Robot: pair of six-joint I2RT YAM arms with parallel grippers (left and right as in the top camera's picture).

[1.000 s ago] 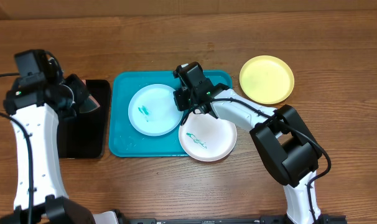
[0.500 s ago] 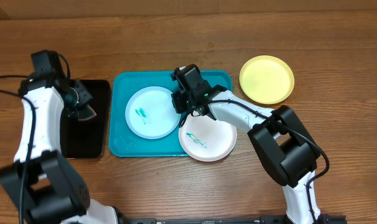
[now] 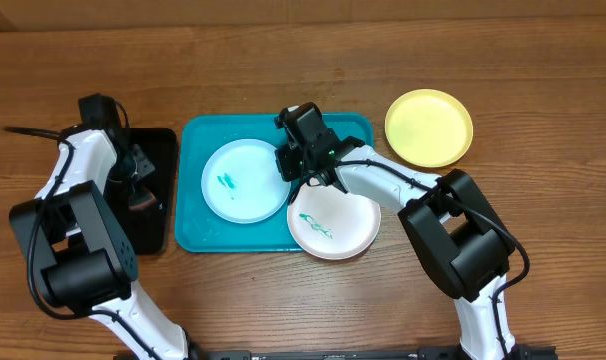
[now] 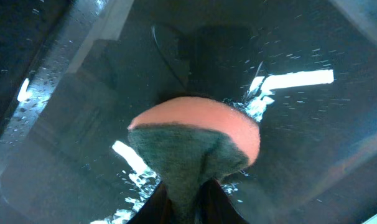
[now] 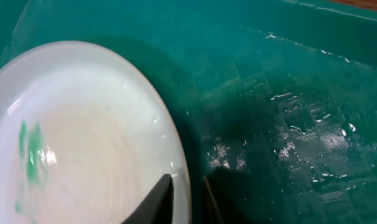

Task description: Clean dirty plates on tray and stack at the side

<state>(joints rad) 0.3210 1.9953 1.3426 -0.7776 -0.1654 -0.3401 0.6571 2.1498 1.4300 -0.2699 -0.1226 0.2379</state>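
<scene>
The right gripper (image 5: 186, 186) pinches the rim of the pale cyan plate (image 5: 83, 137), with one finger inside it and the other outside over the turquoise tray (image 5: 269, 81). The left gripper (image 4: 185, 202) is clamped on an orange-and-green sponge (image 4: 201, 134), which juts ahead of its fingers above the wet black tray (image 4: 313, 143).

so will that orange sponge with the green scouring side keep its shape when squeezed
Probably not: the sponge bulges out of the left gripper, so likely soft. Possibly soggy and slippery, as the black plastic tray glistens wet.
</scene>
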